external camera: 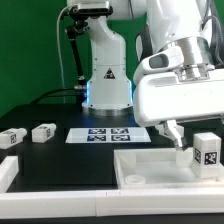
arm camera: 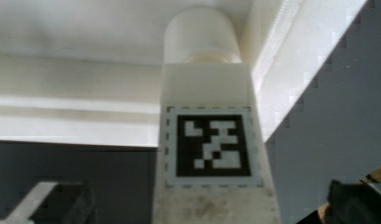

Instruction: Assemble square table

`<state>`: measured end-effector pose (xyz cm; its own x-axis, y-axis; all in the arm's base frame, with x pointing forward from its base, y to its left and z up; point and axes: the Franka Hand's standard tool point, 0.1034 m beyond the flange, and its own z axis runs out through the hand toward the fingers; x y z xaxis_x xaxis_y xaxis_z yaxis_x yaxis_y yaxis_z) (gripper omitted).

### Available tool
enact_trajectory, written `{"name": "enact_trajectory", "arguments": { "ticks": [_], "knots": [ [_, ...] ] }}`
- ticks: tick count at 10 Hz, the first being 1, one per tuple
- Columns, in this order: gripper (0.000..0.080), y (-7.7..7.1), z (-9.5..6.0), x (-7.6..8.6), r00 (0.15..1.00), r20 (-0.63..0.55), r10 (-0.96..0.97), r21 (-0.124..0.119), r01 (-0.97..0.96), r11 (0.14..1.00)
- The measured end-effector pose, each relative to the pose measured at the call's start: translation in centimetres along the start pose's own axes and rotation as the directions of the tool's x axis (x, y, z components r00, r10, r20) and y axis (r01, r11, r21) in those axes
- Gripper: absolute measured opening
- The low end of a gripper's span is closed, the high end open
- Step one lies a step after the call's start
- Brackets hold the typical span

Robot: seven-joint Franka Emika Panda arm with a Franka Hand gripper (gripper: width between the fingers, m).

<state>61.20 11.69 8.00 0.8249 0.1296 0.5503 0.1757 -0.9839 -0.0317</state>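
The square table slab lies white and rimmed at the front of the black table, with a hole near its corner. One tagged leg block stands upright on the slab toward the exterior view's right. My gripper hangs just above and around it. In the wrist view this leg runs between my gripper. Dark fingers show on either side with a gap to the leg, so the jaws are open and hold nothing. Two more leg blocks lie at the exterior view's left.
The marker board lies flat in the middle of the table before the robot base. A white border bar sits at the front left edge. A green wall stands behind.
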Motion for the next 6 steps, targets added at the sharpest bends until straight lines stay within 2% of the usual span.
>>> {"name": "enact_trajectory", "arguments": {
  "ticks": [2, 3, 5, 6],
  "knots": [
    [0.0648, 0.2, 0.0, -0.1, 1.000, 0.016, 0.002, -0.001, -0.002, 1.000],
    [0.0648, 0.7, -0.1, 0.0, 0.997, 0.075, 0.007, 0.000, -0.008, 1.000],
    [0.0648, 1.5, -0.3, 1.2, 0.991, 0.130, 0.015, -0.002, -0.014, 1.000],
    [0.0648, 1.7, -0.2, 1.2, 0.986, 0.168, 0.020, -0.001, -0.020, 1.000]
  ]
}}
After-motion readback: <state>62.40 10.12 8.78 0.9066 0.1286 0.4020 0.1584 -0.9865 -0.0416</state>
